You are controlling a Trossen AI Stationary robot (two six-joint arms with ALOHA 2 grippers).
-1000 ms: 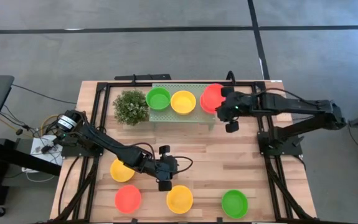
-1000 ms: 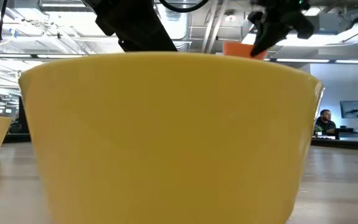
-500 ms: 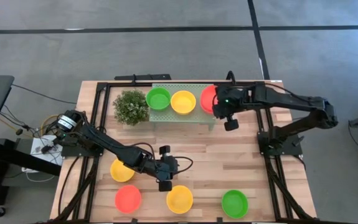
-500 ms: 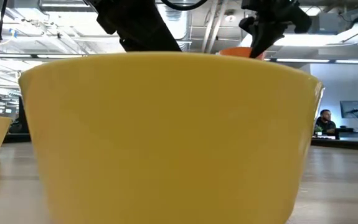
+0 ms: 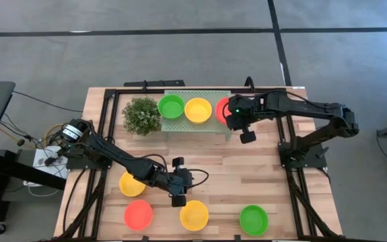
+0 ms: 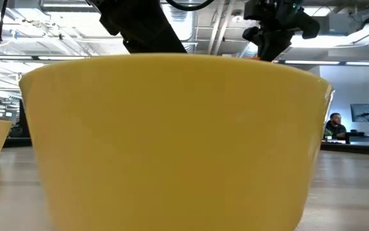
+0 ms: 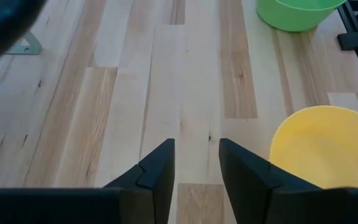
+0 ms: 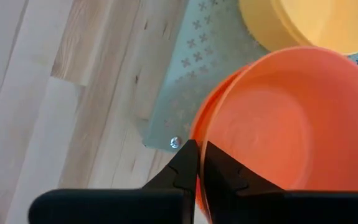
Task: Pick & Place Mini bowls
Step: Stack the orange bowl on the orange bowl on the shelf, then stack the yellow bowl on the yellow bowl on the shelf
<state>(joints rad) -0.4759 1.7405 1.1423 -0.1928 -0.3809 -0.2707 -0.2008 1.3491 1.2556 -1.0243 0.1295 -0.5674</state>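
A pale green perforated tray (image 5: 180,124) at the table's far side carries a green mini bowl (image 5: 171,106) and a yellow one (image 5: 198,109). My right gripper (image 5: 229,115) is shut on a red-orange mini bowl (image 5: 221,107) over the tray's right end, beside the yellow bowl. My left gripper (image 7: 197,163) is open above bare wood near the table's near edge, just beside a yellow bowl (image 5: 194,215). Other bowls sit on the table: yellow (image 5: 131,183), red-orange (image 5: 138,214), green (image 5: 254,220). My right gripper pinches the red-orange bowl's rim (image 8: 197,138) on the side nearest the tray's corner, one finger (image 8: 223,171) inside the bowl and one outside. The fingers come from above, slanting from the table's right. Whether the bowl's base rests on the tray I cannot tell.
A bushy green plant (image 5: 141,115) stands at the tray's left end. A black frame (image 5: 287,161) borders the table's sides. In the low view the near yellow bowl (image 6: 171,141) blocks most of the table, and a person (image 6: 335,125) sits in the room behind.
My right gripper has lowered the red-orange bowl a little over the tray's right end, beside the yellow bowl. In the low view the bowl has sunk out of sight behind the near yellow bowl's rim.
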